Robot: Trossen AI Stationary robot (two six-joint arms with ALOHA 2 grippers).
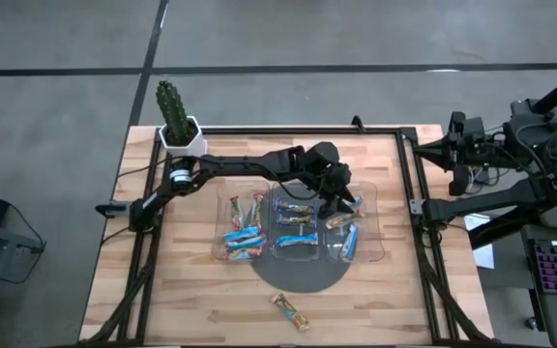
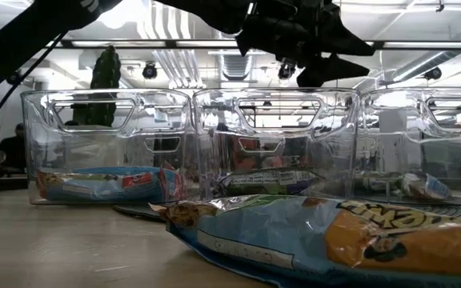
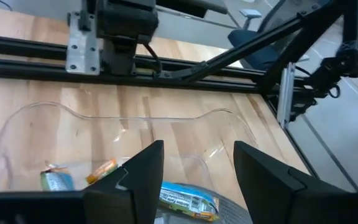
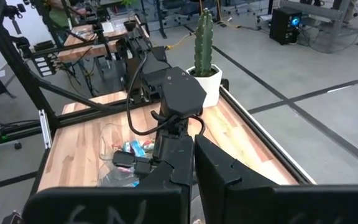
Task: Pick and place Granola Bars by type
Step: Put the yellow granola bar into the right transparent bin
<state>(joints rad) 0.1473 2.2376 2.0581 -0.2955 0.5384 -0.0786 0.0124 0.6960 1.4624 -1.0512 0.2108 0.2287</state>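
Note:
A clear plastic tray (image 1: 373, 253) with three compartments stands mid-table on a grey round mat (image 1: 303, 278). Wrapped granola bars lie in all three: blue ones (image 1: 243, 235) on the left, more (image 1: 295, 224) in the middle, a gold one and a blue one (image 1: 346, 232) on the right. One more bar (image 1: 290, 311) lies on the table near the front edge. My left gripper (image 3: 197, 180) hangs open over the right compartment, above a blue-green bar (image 3: 188, 200) on the tray floor. My right gripper (image 4: 194, 165) waits shut over the table's right edge.
A cactus (image 1: 170, 104) in a white pot stands at the far left corner. Black frame rails (image 1: 419, 208) run along the table's sides. In the low view the loose bar (image 2: 318, 240) lies in front of the tray's wall (image 2: 194, 144). Bare wood shows at the near left.

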